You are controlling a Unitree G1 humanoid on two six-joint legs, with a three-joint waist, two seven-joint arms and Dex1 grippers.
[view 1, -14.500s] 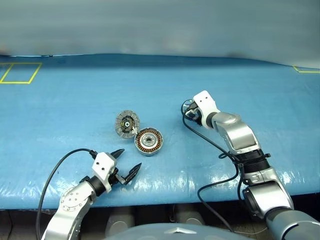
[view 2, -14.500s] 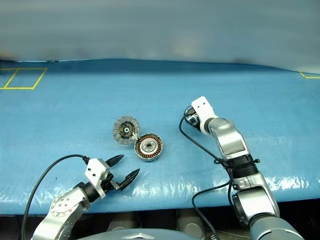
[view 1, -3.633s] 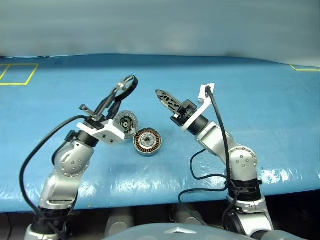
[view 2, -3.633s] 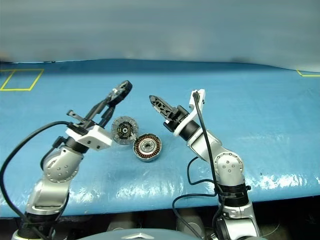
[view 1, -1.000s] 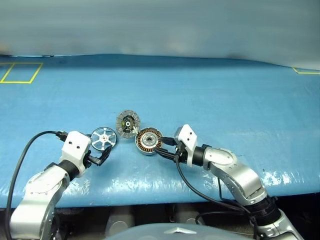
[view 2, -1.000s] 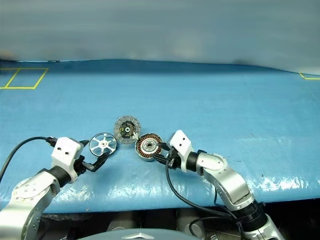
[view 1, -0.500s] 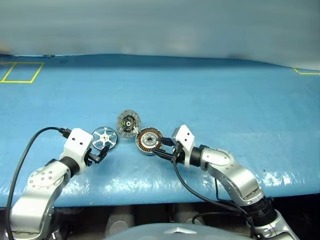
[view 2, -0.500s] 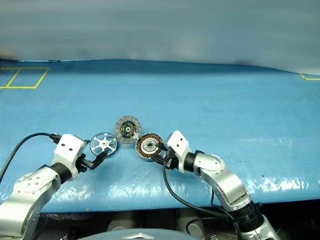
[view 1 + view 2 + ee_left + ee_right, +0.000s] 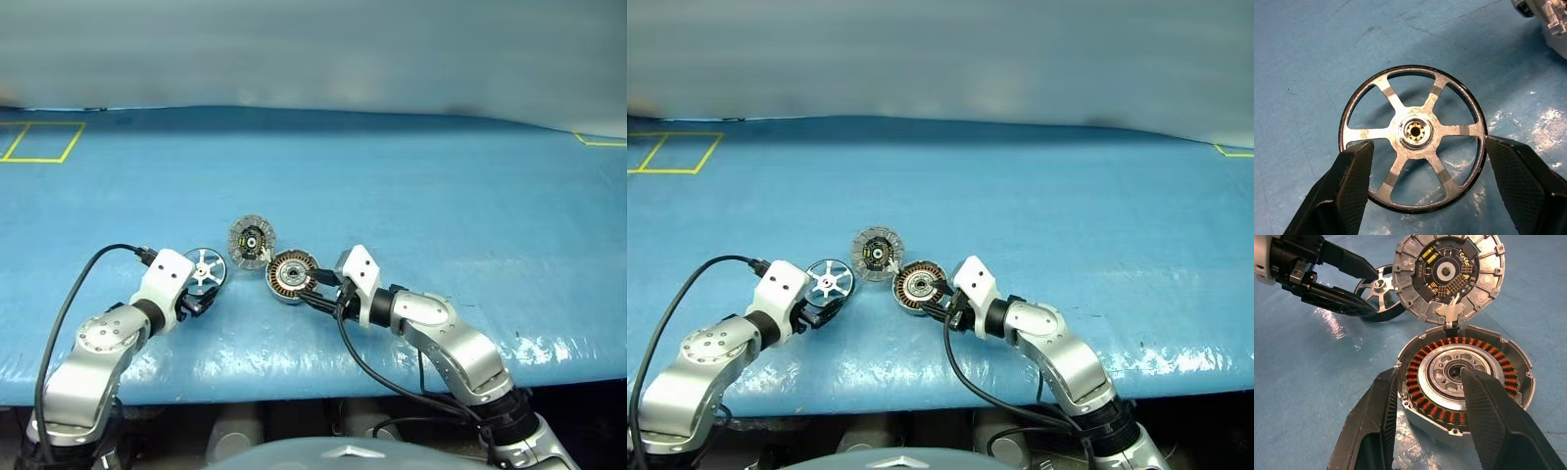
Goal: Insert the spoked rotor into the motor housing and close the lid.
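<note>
You have one spoked rotor (image 9: pixel 1413 151) just left of the motor housing (image 9: pixel 1466 379), one motor housing, and one lid (image 9: pixel 1448 276) hinged at the housing's far edge. Two grippers flank the housing: left gripper (image 9: pixel 820 310), right gripper (image 9: pixel 939 300).

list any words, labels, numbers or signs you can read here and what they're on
No readable text anywhere in these views.
The lid: its dark inner face carries yellow and white parts, but no legible lettering.
The motor housing: no markings visible.
The spoked rotor: bare metal, no markings.
Blue table cover: yellow tape outlines at the far corners, plain lines with no words or numbers.
</note>
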